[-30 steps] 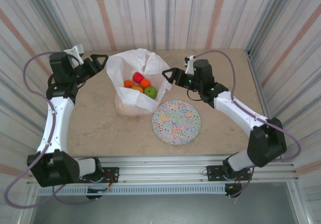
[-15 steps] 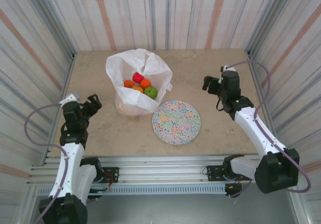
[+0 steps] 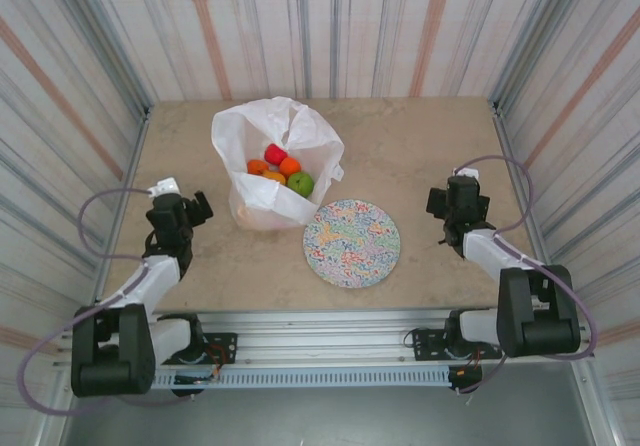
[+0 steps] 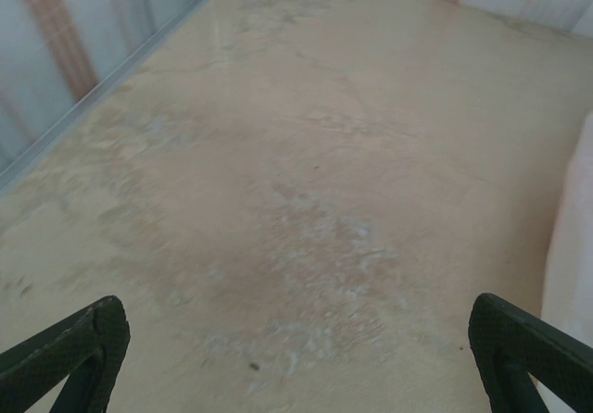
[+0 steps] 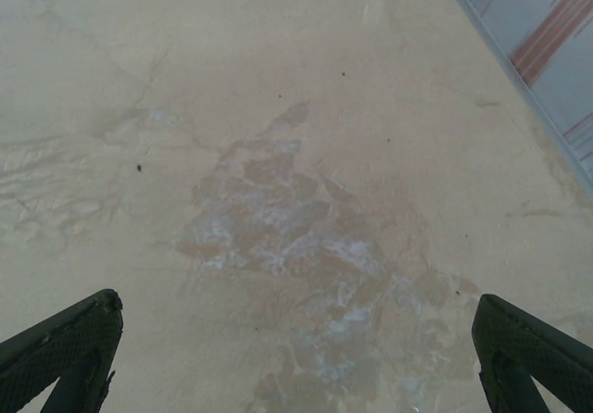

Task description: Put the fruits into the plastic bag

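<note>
Overhead view gives me the full layout: plastic bag [image 3: 275,156] standing open on the worktop [image 3: 420,136], with the fruits [image 3: 283,171] inside it, one red, a few orange, one green. Speckled plate [image 3: 351,243] lies just beside the bag, on its near-right side. From the wrist views I get the finger detail. Left gripper [image 4: 296,325] has its jaws spread wide over stained worktop, gripping nothing, left of the bag, with a pale sliver of bag at the frame edge. Right gripper [image 5: 296,306] is equally wide, also gripping nothing, well right of the bag beyond the plate. Both arms are folded low, elbows by the near edge.
</note>
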{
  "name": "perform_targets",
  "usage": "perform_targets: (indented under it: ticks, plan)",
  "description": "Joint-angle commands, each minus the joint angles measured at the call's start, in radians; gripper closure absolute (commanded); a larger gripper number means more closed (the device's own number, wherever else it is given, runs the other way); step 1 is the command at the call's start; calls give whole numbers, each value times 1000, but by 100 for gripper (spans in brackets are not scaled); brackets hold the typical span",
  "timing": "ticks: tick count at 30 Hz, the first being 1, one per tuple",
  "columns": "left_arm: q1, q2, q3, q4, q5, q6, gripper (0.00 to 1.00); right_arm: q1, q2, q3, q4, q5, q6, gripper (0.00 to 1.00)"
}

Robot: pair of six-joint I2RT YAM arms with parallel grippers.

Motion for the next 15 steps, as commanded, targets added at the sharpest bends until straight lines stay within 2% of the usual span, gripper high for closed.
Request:
perform_targets:
  ticks: [1,3,5,7,10,13,15]
  plan:
    - [-3,88,-23,220,98,132,1,-40,30,-25,162,-120,-7,1]
    - [-14,152,-37,305,122,155,1,-62,64,-45,227,-171,17,1]
    - [-21,152,-39,316,155,181,1,-71,87,-30,222,-212,11,1]
    - [-9,177,-42,366,166,176,1,-71,102,-42,289,-240,-3,1]
    - [8,290,-42,471,230,177,1,-72,125,-62,395,-251,-19,1]
    - [-38,405,-26,577,235,251,1,-79,185,-107,537,-257,-22,1]
    - [-43,370,37,389,251,253,1,-80,257,-151,690,-275,-28,1]
